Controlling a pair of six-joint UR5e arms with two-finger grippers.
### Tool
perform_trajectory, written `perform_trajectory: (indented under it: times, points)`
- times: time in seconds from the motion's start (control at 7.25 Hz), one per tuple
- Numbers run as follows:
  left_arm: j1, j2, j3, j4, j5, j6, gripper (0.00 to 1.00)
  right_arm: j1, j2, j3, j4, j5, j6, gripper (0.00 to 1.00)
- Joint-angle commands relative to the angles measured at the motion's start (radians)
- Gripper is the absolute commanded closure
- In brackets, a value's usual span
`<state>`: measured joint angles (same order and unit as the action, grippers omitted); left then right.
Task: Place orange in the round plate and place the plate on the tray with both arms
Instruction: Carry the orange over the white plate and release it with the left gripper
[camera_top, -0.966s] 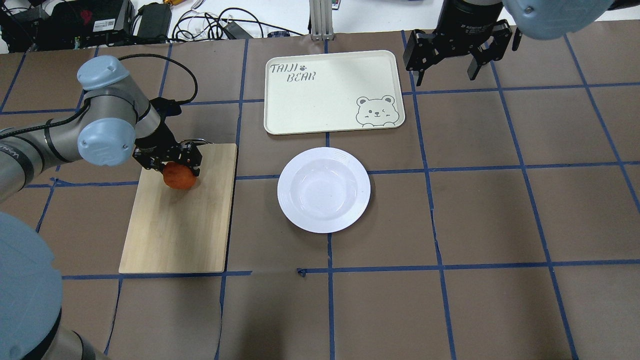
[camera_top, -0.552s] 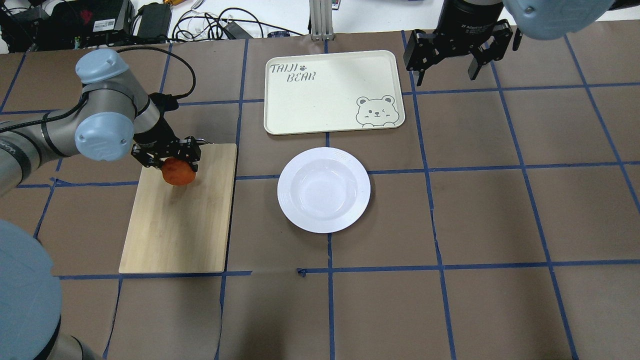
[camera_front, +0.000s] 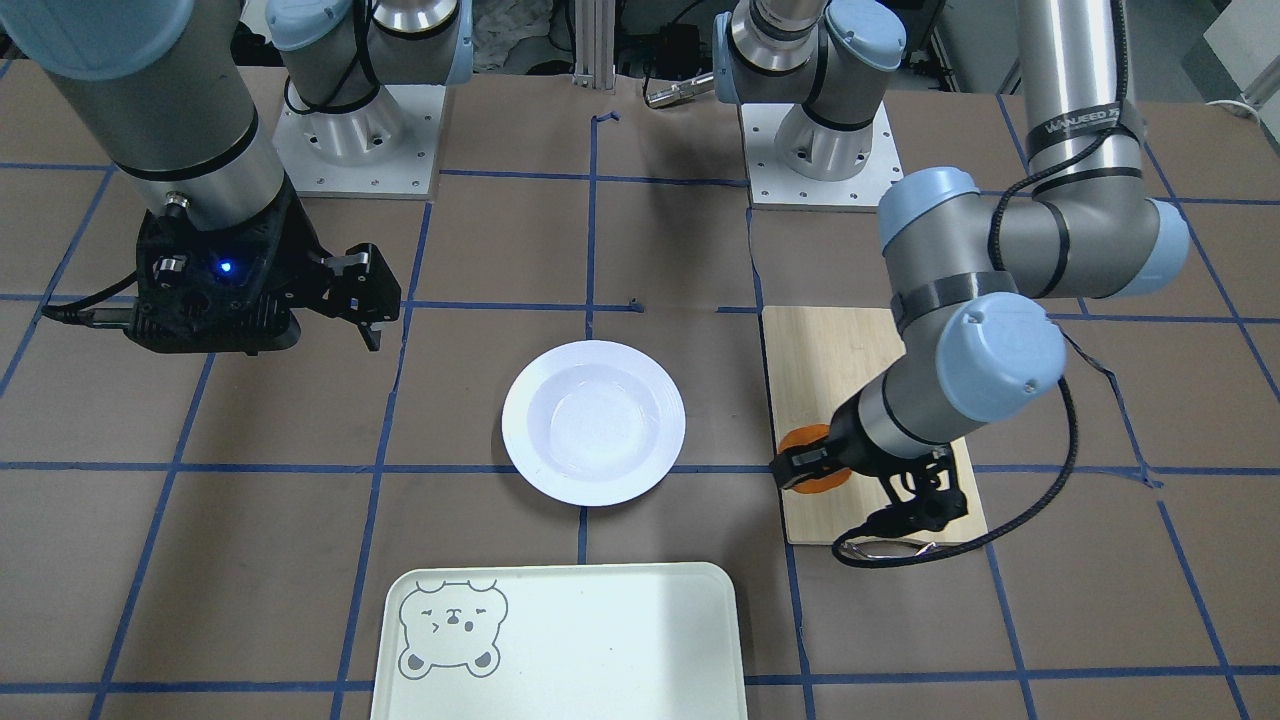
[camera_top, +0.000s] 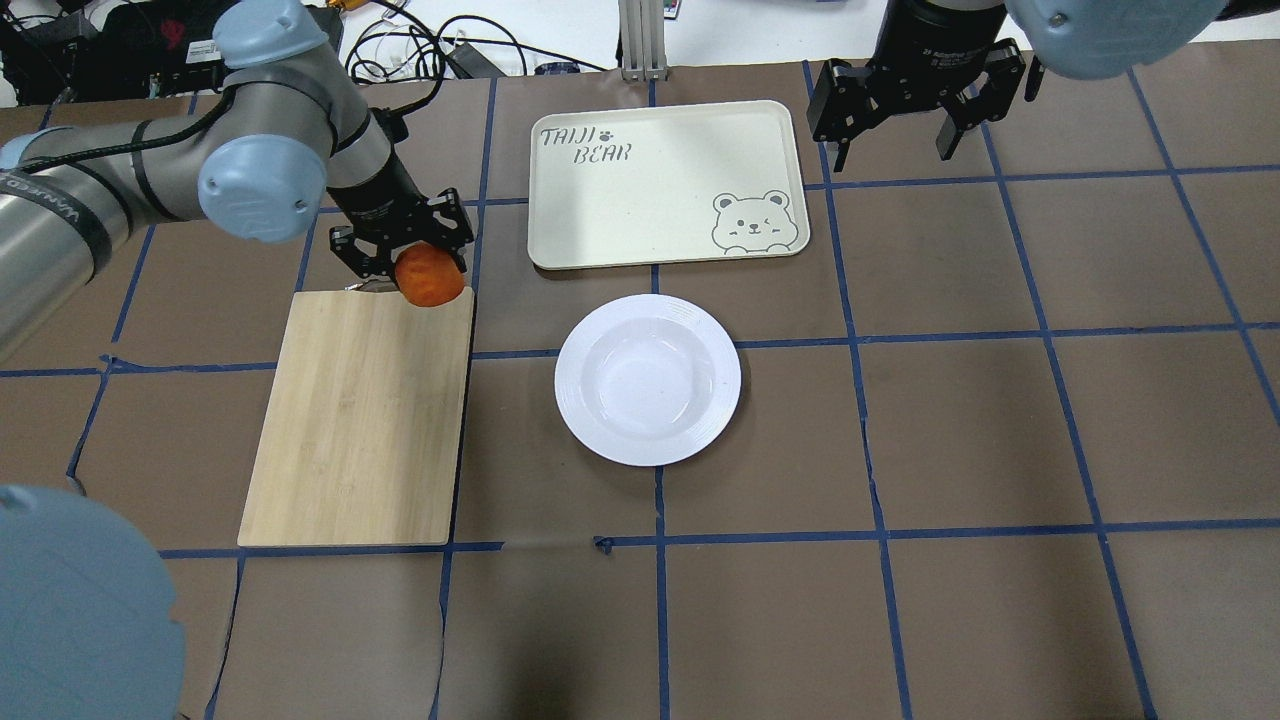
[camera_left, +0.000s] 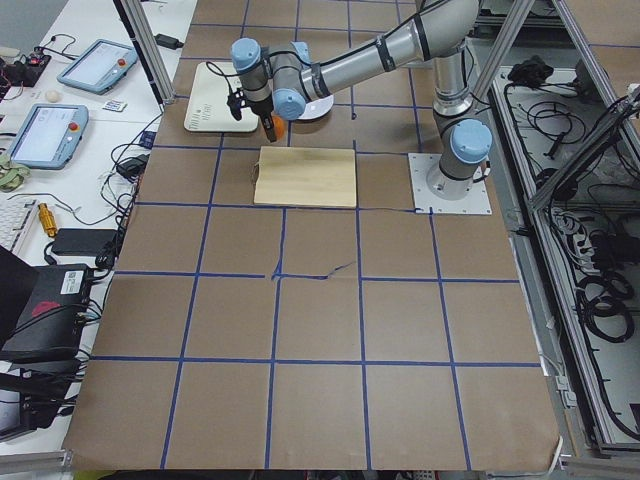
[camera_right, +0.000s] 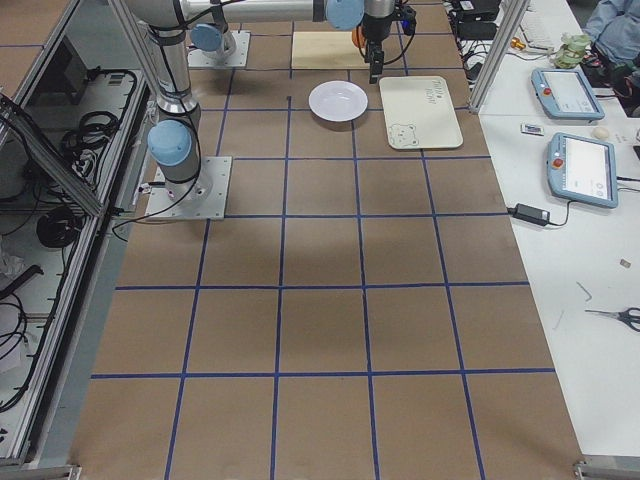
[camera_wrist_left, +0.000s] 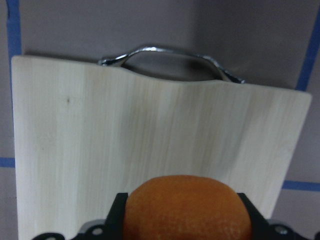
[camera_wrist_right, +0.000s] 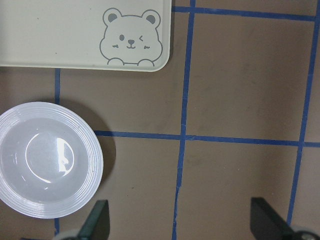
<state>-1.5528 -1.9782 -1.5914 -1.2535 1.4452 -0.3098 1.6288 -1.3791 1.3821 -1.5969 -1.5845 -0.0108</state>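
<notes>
1. The table (camera_top: 1000, 450) fills the overhead view. It is covered in brown paper marked into squares with blue tape, matte and flat, and I judge it will give little slip. Past its top edge lie cables (camera_top: 420, 45), and the side views show white benches with tablet-like pendants (camera_right: 580, 165).
2. The left arm (camera_top: 150, 190) comes in from the upper left of the overhead view. The right arm (camera_front: 160, 110) hangs at the upper right of that view.
3. The bamboo cutting board (camera_top: 360, 430) lies left of centre, with its metal handle at the upper end.
4. The tray (camera_top: 660, 190) sits at top centre, with nothing on it. It looks stiff and flat.
5. The round plate (camera_top: 572, 385) rests at centre, just below the tray and apart from it, and is bare. It is probably rigid, glossy, slippery and breakable. I would pinch it on opposite sides of the wide rim, one gripper each.
6. The right gripper (camera_top: 890, 150) hovers beside the tray's upper-right corner, its fingers spread wide around nothing.
7. The left gripper (camera_top: 410, 255) is clamped on the fruit.
8. The orange (camera_top: 430, 277) hangs over the board's upper-right corner, and the wrist view suggests it is clear of the wood. It is likely light and firm, yielding slightly, with dimpled skin that grips well. It is held across its middle, and being round it may roll once released into the plate's shallow well.
</notes>
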Motion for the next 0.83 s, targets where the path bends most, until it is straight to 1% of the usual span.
perform_trajectory:
  times: [0.0,0.14,0.28,0.41,0.55,0.69]
  points:
    - [-0.135,-0.017,0.002,0.011,-0.068,-0.202,1.00,0.000,0.000,0.002,0.000,0.000,0.000,0.00]
    - [-0.209,-0.022,0.001,0.012,-0.066,-0.260,1.00,0.000,0.000,0.005,0.000,0.001,0.000,0.00]
    - [-0.257,-0.039,-0.016,0.012,-0.066,-0.302,1.00,-0.001,-0.001,0.011,0.000,0.003,0.000,0.00]
    - [-0.279,-0.045,-0.038,0.043,-0.066,-0.302,0.94,-0.001,-0.001,0.012,0.000,0.003,0.000,0.00]
    - [-0.285,-0.063,-0.057,0.075,-0.066,-0.304,0.65,-0.001,-0.001,0.012,0.000,0.003,0.000,0.00]
    - [-0.302,-0.070,-0.071,0.135,-0.066,-0.331,0.10,-0.001,-0.001,0.012,0.000,0.001,0.000,0.00]
